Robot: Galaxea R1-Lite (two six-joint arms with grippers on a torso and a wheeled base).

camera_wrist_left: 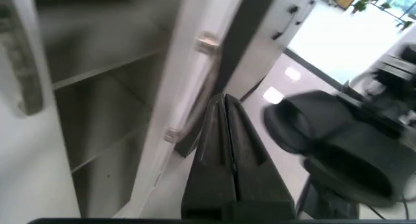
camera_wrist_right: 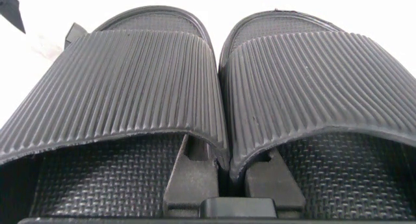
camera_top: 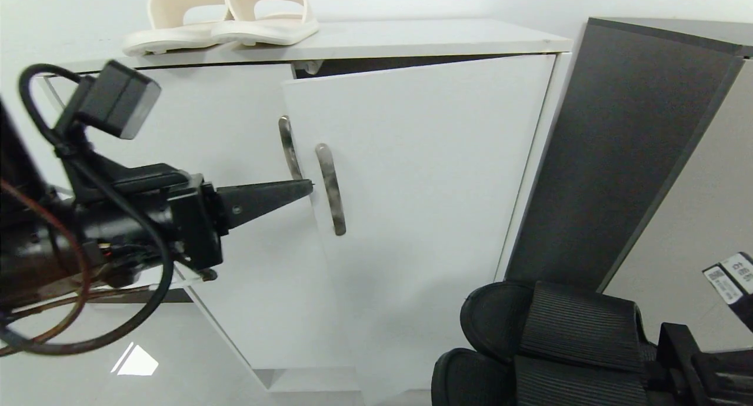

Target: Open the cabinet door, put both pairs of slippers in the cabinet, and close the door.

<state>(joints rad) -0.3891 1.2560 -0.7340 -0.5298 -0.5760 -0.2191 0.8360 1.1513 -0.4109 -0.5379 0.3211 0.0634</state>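
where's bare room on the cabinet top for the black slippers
Free: the cabinet top from the cream slippers rightward to its edge by the dark panel. Crowded: its left end, under those slippers.

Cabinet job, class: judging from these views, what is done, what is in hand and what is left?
Done: the right-hand door stands ajar. In hand: the left gripper, jaws shut, sits at that door's edge by its handle; the right gripper grips the black slippers. Left: swing the door wide, put in both pairs, including the cream slippers on the cabinet top, then close it.
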